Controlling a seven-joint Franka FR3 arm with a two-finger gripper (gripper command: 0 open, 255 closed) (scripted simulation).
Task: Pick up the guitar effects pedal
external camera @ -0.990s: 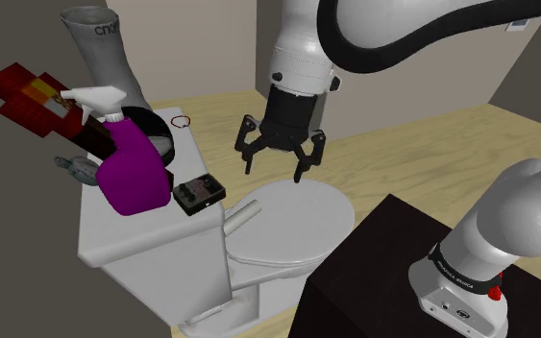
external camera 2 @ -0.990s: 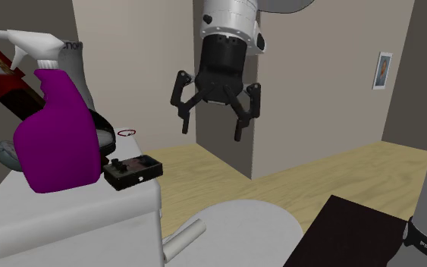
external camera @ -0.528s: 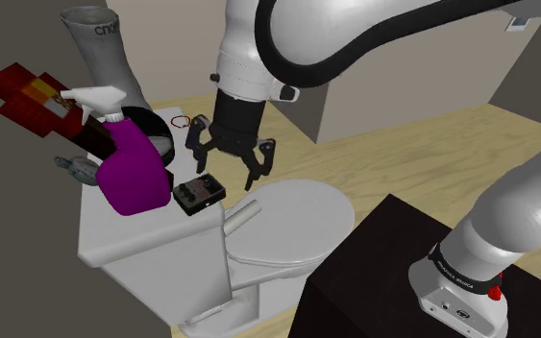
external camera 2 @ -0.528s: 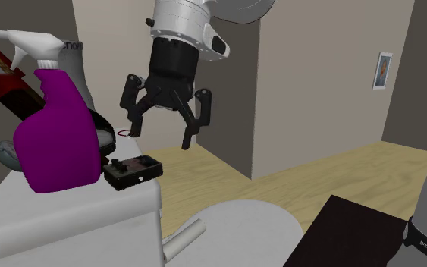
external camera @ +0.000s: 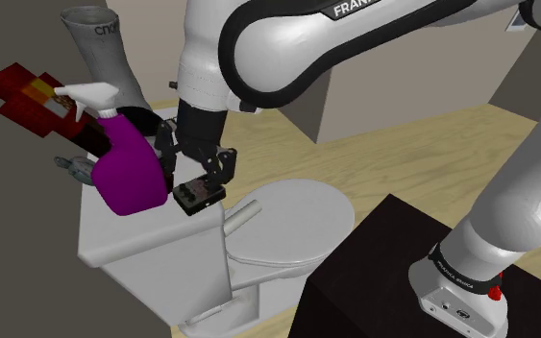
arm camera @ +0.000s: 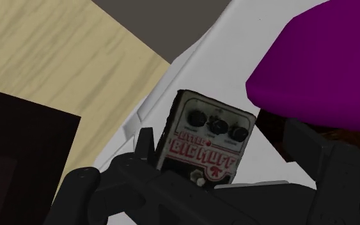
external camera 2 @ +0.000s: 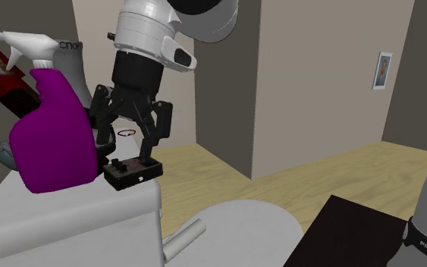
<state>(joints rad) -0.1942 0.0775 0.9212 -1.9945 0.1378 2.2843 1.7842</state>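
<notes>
The guitar effects pedal (external camera: 199,195) (external camera 2: 133,171) is a small black box with three knobs and red lettering, lying near the front corner of a white toilet tank top (external camera: 124,235). My gripper (external camera: 198,171) (external camera 2: 124,148) hangs just above it, open, with a finger on either side and neither visibly touching. In the wrist view the pedal (arm camera: 207,144) sits between the two spread fingers of the gripper (arm camera: 229,153). A purple spray bottle (external camera: 129,173) (arm camera: 325,70) stands right beside the pedal, close against one finger.
Behind the bottle stand a grey boot-like thing (external camera: 100,48), a red box (external camera: 23,96) and a black ring-shaped dish (external camera: 155,122). A small red ring (external camera 2: 127,132) lies on the tank. The closed toilet lid (external camera: 292,221) and the dark stand (external camera: 383,274) lie toward the shoulder view's right.
The gripper has swung from over the toilet lid to the shoulder view's left and come down over the pedal, staying open. The purple bottle has shifted slightly away from it.
</notes>
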